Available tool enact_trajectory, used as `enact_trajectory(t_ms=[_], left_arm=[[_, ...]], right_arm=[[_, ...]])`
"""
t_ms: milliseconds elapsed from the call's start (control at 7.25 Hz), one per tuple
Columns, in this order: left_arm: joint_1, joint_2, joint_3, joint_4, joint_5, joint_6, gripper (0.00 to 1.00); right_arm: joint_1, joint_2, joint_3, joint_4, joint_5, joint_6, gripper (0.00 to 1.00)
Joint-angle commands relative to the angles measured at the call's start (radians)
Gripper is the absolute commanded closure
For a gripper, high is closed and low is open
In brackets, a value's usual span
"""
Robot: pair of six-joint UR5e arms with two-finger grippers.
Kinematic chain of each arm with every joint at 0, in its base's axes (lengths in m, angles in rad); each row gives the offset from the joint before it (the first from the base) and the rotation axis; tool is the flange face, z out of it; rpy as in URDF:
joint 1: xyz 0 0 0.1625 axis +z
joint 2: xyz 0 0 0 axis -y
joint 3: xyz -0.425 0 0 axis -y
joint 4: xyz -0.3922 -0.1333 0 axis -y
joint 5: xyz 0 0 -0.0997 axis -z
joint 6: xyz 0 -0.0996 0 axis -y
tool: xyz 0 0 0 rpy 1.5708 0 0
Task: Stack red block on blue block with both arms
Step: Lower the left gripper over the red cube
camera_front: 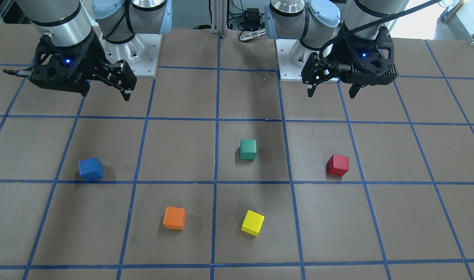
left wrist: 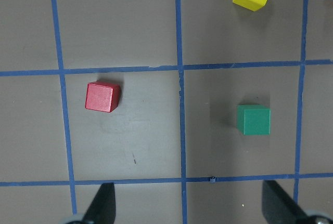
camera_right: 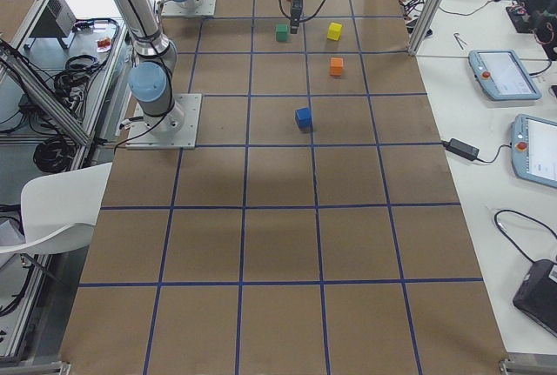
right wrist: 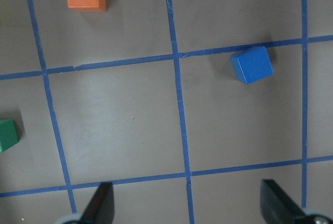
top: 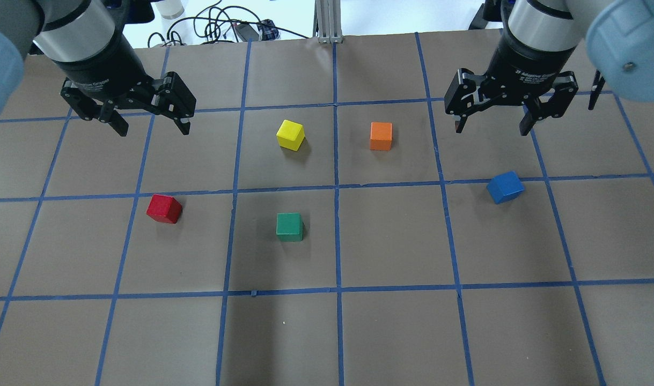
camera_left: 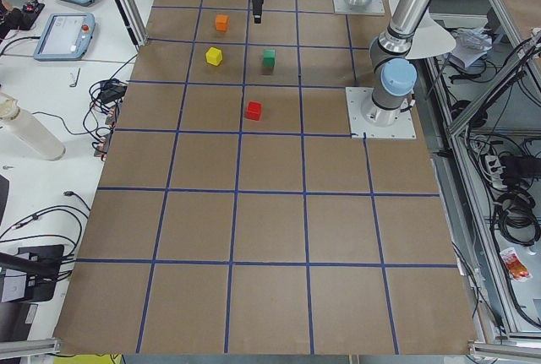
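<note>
The red block point(top: 164, 208) lies on the brown gridded table point(top: 391, 246), on my left side. It also shows in the left wrist view point(left wrist: 102, 96) and the front view point(camera_front: 337, 165). The blue block point(top: 505, 187) lies on my right side and also shows in the right wrist view point(right wrist: 252, 64) and the front view point(camera_front: 91, 169). My left gripper point(top: 155, 131) hangs open and empty above the table, beyond the red block. My right gripper point(top: 491, 130) hangs open and empty, beyond the blue block. Both blocks sit apart, each untouched.
A green cube point(top: 289, 226) lies near the middle. A yellow cube point(top: 291, 134) and an orange cube point(top: 381, 135) lie farther out, between the two grippers. Blue tape lines mark the grid. Both arm bases point(camera_front: 132, 58) stand at the table's robot side.
</note>
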Motion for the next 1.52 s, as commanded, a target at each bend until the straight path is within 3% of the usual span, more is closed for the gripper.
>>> enact_trajectory(t_ms=[0, 276, 552, 1103, 1379], left_arm=[[-0.002, 0.000, -0.006, 0.001, 0.000, -0.001, 0.00], [0.005, 0.015, -0.018, -0.014, 0.053, 0.047, 0.00], [0.044, -0.054, -0.059, 0.051, 0.096, 0.179, 0.00], [0.217, -0.169, -0.295, 0.406, 0.089, 0.320, 0.00], [0.222, -0.223, -0.374, 0.551, 0.092, 0.354, 0.00]], right_arm=[[0.001, 0.000, 0.007, 0.012, -0.003, 0.003, 0.00], [-0.002, -0.003, 0.007, 0.013, -0.014, 0.001, 0.00], [-0.004, -0.006, 0.007, 0.015, -0.015, 0.001, 0.00], [0.001, -0.015, 0.010, 0.007, -0.018, 0.007, 0.00], [0.001, -0.013, 0.010, -0.002, -0.018, 0.007, 0.00]])
